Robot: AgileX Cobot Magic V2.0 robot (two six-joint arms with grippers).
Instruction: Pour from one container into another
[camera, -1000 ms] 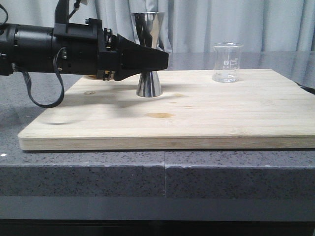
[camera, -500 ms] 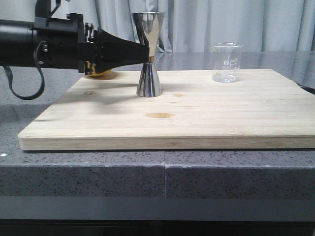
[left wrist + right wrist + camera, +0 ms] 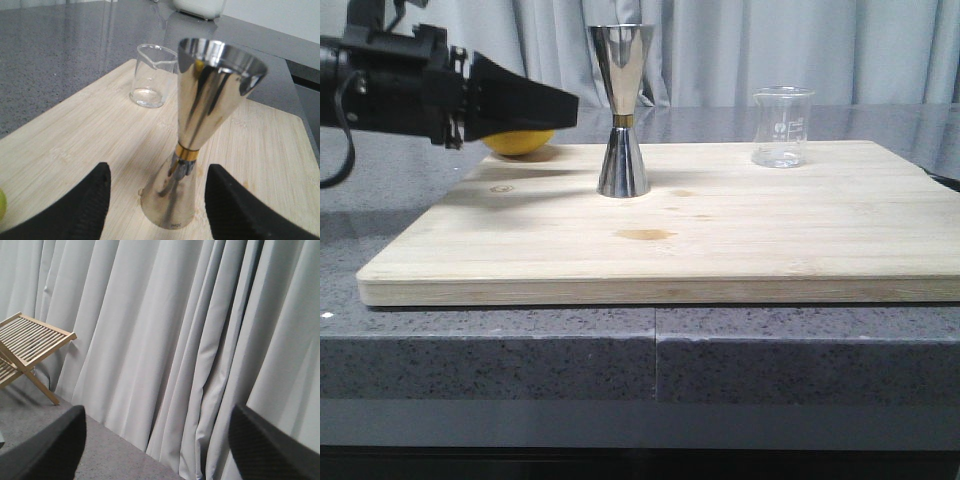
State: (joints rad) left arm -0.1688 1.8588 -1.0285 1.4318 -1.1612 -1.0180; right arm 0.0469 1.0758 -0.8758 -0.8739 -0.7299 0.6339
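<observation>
Your left fingers [image 3: 560,103] are spread apart and empty, hanging at the upper left of the front frame, just left of the jigger [image 3: 622,110] and not touching it. The jigger stands upright on the board [image 3: 720,240], left of centre. The beaker [image 3: 782,127] stands upright near the board's far right corner, well apart from the jigger. A yellow fruit [image 3: 518,141] lies behind your left fingers. Your right fingers [image 3: 160,450] are also apart, facing the curtain [image 3: 190,340].

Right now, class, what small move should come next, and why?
Probably the right gripper should swing down toward the beaker: its jaws stand open facing only curtains, while the beaker stands ungrasped and the jigger waits upright.
</observation>
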